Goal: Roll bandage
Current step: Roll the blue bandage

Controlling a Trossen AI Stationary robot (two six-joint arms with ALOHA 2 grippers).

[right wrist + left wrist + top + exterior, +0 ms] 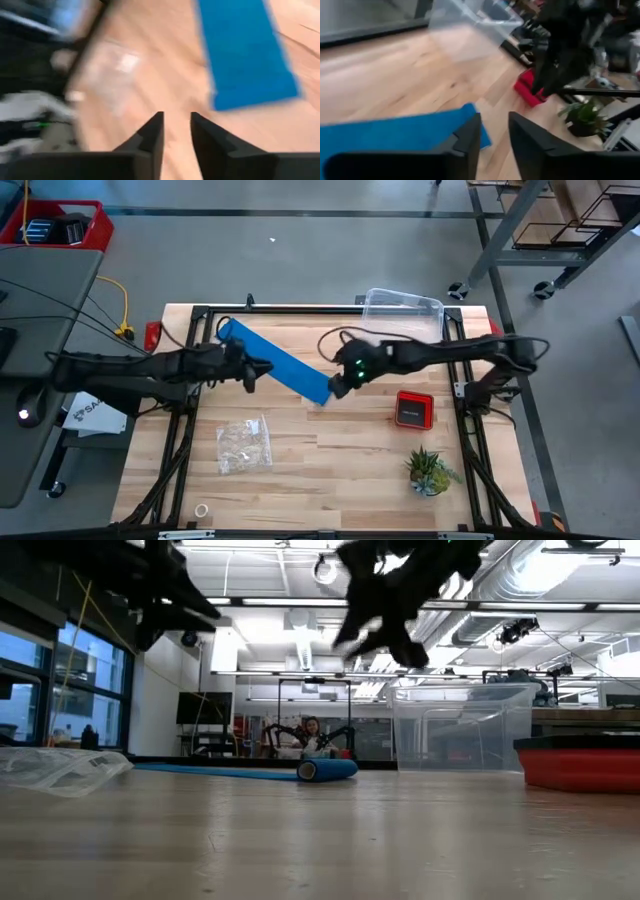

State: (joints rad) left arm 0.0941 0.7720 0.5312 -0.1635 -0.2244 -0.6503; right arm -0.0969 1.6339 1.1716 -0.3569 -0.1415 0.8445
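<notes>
Blue bandage (275,360) flat between left tool (262,369), right tool (337,388).

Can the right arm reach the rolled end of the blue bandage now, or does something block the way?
Probably yes. The right gripper hangs above the table close to the bandage's rolled end, its jaws slightly apart and empty. Nothing lies between them; the left gripper is at the strip's other side.
</notes>
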